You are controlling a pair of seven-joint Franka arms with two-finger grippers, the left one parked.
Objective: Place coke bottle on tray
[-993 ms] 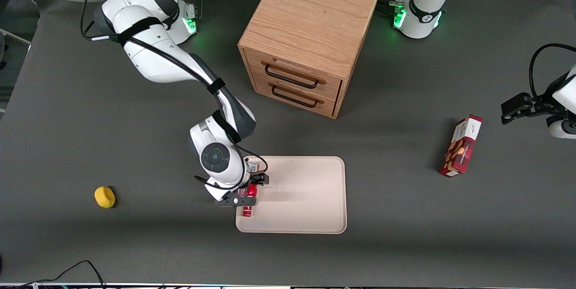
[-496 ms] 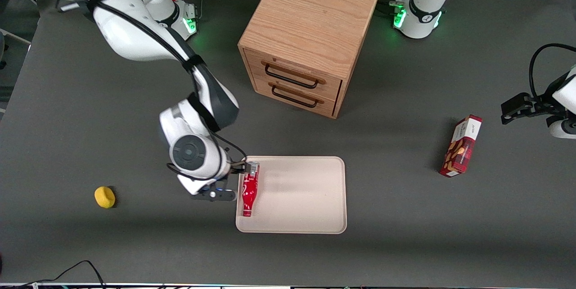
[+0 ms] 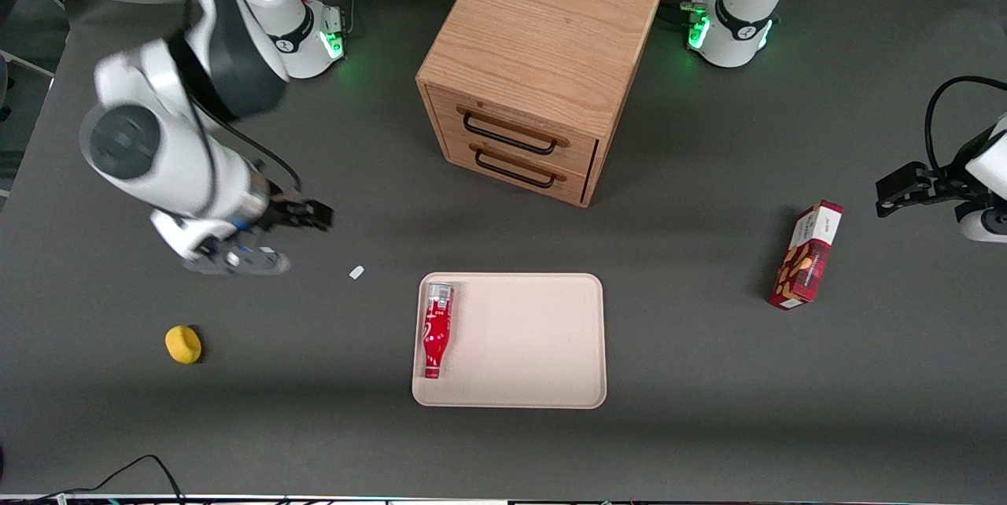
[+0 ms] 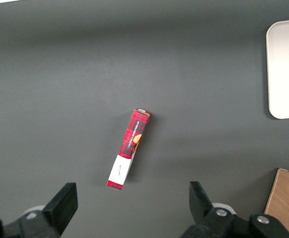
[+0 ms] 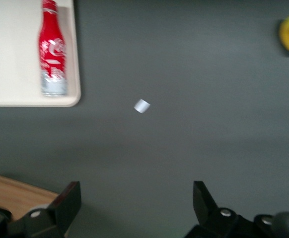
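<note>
While the coke bottle (image 3: pixel 435 329) is lying on its side in the tray (image 3: pixel 535 348) along the edge toward the working arm, the gripper (image 3: pixel 275 237) is being held open, empty, well apart above the table (image 3: pixel 708 411).

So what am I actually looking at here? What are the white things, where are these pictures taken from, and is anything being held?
The white things are two robot arms bolted to a grey table. One picture looks down from the front; the other two come from cameras on the arms' wrists, so the black prongs at their edges are the jaws. The working arm's gripper hangs above bare table toward its own end, jaws open, holding nothing. The coke bottle lies on its side on the beige tray, along the edge toward the working arm. Also there: a wooden drawer cabinet, a red snack box, a yellow ball-like thing and a small white scrap.
</note>
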